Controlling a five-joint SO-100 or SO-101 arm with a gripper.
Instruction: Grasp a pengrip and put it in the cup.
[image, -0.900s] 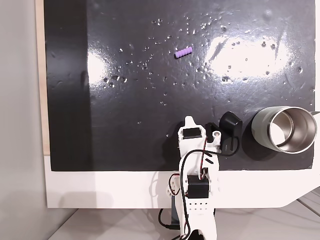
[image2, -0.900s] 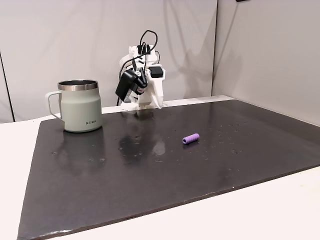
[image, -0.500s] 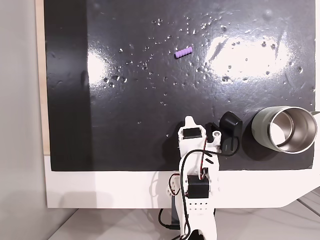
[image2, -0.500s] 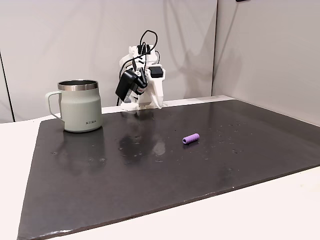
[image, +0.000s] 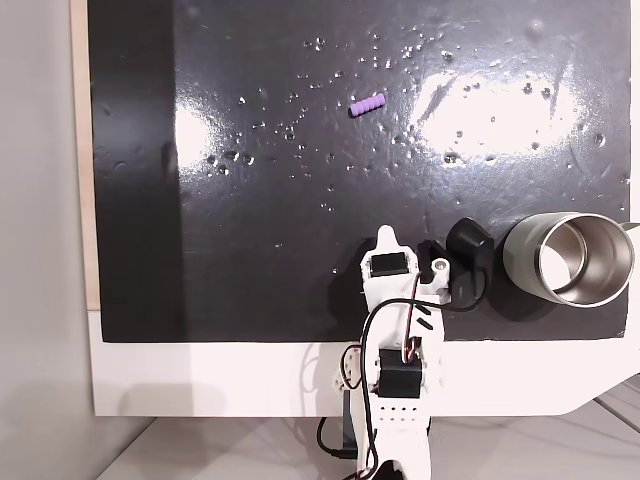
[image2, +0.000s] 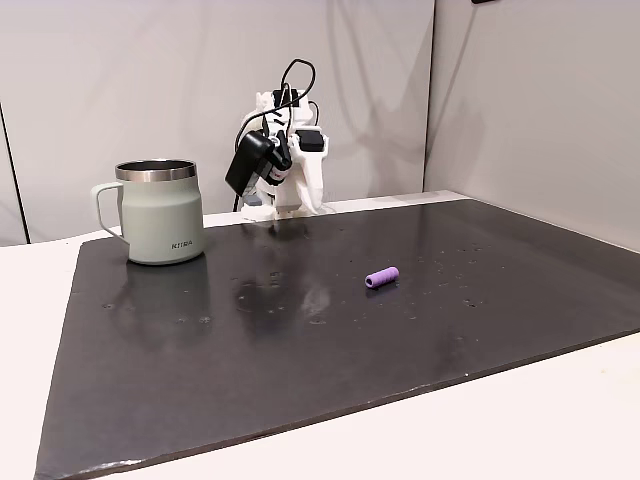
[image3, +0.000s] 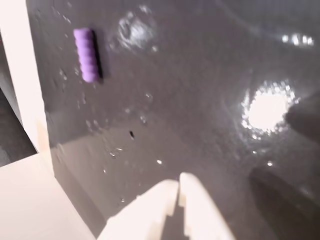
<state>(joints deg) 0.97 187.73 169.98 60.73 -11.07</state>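
The gripper (image3: 178, 186) entered the wrist view from the bottom edge with its two white fingertips (image3: 162, 195) pressed together, only a thin seam between them, and nothing held. It hung above bare dark mat (image3: 200, 100), with no contact seen. In the top-down fixed view the gripper (image: 386, 236) pointed up the picture from the white arm (image: 398, 330), just inside the mat's near edge. The black camera housing (image: 466, 243) sat on the arm's right side in that view, between the arm and the cup (image: 568, 258).

Taking the cup as landmark: in the top-down fixed view it stood upright on the mat to the right of the arm, near but apart from the black housing, its shiny inside showing. In the side-on fixed view the cup (image2: 158, 212) stood to the left of the arm (image2: 283, 150), handle turned left, matte grey-green wall facing the camera.

The pengrip (image: 366, 104) lay on the mat well apart from the cup, up and to the left of it in the top-down fixed view, and well ahead of the gripper. In the side-on fixed view the pengrip (image2: 381, 277) lay on its side, to the right of the cup and nearer the camera. In the wrist view the pengrip (image3: 87, 55) lay in the upper left, close to the mat's left edge, well clear of the fingertips.

Small droplets or specks (image: 290, 130) dotted the mat around the pengrip.
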